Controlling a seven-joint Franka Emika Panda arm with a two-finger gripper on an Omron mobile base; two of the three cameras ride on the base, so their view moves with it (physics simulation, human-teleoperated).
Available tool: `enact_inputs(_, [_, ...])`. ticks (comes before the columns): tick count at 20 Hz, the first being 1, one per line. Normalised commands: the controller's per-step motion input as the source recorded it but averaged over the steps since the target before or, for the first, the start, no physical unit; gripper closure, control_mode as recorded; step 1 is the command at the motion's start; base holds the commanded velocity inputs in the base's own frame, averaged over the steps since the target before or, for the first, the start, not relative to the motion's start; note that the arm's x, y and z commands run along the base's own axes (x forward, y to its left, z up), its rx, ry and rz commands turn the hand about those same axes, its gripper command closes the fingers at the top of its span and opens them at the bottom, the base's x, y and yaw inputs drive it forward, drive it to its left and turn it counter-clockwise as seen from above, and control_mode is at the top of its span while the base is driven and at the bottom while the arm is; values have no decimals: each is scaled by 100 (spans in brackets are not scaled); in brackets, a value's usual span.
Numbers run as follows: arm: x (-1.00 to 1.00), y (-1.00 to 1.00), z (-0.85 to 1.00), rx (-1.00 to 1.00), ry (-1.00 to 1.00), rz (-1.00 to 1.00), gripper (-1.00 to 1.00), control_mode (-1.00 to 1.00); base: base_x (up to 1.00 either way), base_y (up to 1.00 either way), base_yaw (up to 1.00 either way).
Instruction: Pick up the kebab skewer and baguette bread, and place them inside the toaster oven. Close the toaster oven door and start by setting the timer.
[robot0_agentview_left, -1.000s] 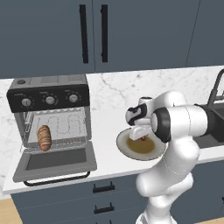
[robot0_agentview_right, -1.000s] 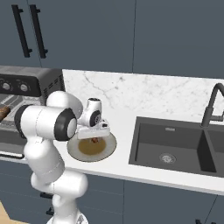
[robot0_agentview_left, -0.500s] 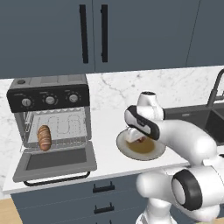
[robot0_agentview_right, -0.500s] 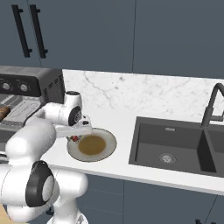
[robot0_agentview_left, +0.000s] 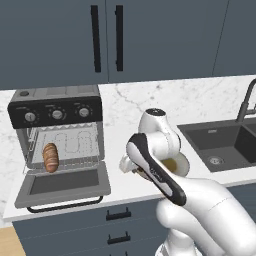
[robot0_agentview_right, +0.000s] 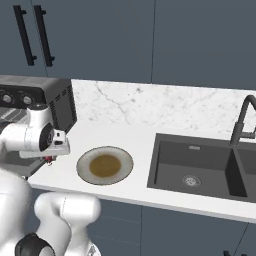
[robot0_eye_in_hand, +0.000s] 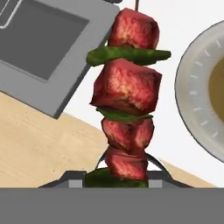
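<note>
- The short kebab skewer (robot0_eye_in_hand: 127, 105) of red meat chunks and thin dark green slices stands up the middle of the hand view, its lowest chunk sitting between the two dark finger tips.
- The robot's two-finger gripper (robot0_eye_in_hand: 126, 173) is clamped on the kebab skewer, with the jaws drawn in against the bottom chunk on both sides.
- In the right base view the gripper (robot0_agentview_right: 50, 159) hangs just left of the round grey plate (robot0_agentview_right: 86, 159), above the white marble counter (robot0_agentview_right: 125, 137), with a small red bit of the skewer (robot0_agentview_right: 48, 159) showing under the white hand.
- The plate carries a brownish centre and lies between the toaster oven and the dark sink (robot0_agentview_right: 200, 167).
- In the hand view the plate's grey rim (robot0_eye_in_hand: 188, 87) lies to the right of the skewer, and the grey-framed toaster oven door (robot0_eye_in_hand: 41, 48) with its dark glass window lies to the upper left.
- The boxy grey and black toaster oven (robot0_agentview_left: 57, 112) stands on the left of the counter with its door (robot0_agentview_left: 65, 182) folded down flat and its black bar handle along the front edge.
- The oblong orange-brown baguette bread (robot0_agentview_left: 50, 157) lies on the wire rack (robot0_agentview_left: 75, 147) inside the oven, at the rack's left side.
- Three round knobs (robot0_agentview_left: 57, 114) sit in a row on the black panel above the opening.
</note>
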Motion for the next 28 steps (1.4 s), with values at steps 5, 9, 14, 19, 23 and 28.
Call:
enact_inputs(5, [-7, 100, 42, 9, 0, -6, 100, -100, 0, 0, 0])
enact_inputs(9, [0, 99, 49, 11, 0, -6, 100, -100, 0, 0, 0])
enact_inputs(14, [0, 85, 4, 2, -6, -5, 100, -100, 0, 0, 0])
enact_inputs(19, [33, 48, 3, 0, -6, -7, 100, -100, 0, 0, 0])
enact_inputs(23, [27, 8, 14, 0, -1, -12, 100, -100, 0, 0, 0])
enact_inputs(28, [5, 3, -3, 0, 0, -12, 100, -100, 0, 0, 0])
